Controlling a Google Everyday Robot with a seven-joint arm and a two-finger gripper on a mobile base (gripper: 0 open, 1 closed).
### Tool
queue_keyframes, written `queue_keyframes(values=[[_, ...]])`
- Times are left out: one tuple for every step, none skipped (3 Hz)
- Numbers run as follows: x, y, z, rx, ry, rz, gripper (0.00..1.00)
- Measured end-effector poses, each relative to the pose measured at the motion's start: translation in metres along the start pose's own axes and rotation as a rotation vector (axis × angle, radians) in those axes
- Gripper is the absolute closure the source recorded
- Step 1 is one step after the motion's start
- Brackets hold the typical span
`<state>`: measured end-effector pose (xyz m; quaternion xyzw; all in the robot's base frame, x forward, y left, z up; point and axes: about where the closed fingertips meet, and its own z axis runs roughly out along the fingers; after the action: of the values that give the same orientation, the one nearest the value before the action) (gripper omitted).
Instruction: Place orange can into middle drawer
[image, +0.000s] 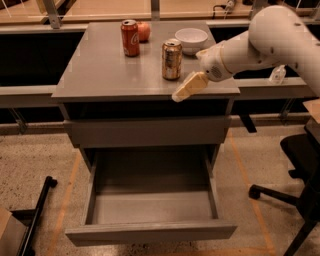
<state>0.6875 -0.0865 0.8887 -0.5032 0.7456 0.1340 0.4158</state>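
Single high front view, angled down on cabinet (100, 75) (open middle drawer (150, 232) nearest), claw (186, 89) centre-right

The orange can (171, 60) stands upright on the desk (100, 75), with the end effector (186, 88) just beside it at the front edge. Below, the middle drawer (150, 232) gapes open; a red can (130, 37) stands farther back.
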Motion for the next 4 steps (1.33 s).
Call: queue_keyframes(values=[[-0.008, -0.019, 0.033, -0.011, -0.041, 0.001, 0.0], [-0.023, -0.043, 0.061, -0.015, -0.073, -0.021, 0.0], [-0.04, -0.07, 0.078, -0.002, -0.103, -0.052, 0.0], [-0.056, -0.083, 0.087, 0.009, -0.138, -0.08, 0.18]])
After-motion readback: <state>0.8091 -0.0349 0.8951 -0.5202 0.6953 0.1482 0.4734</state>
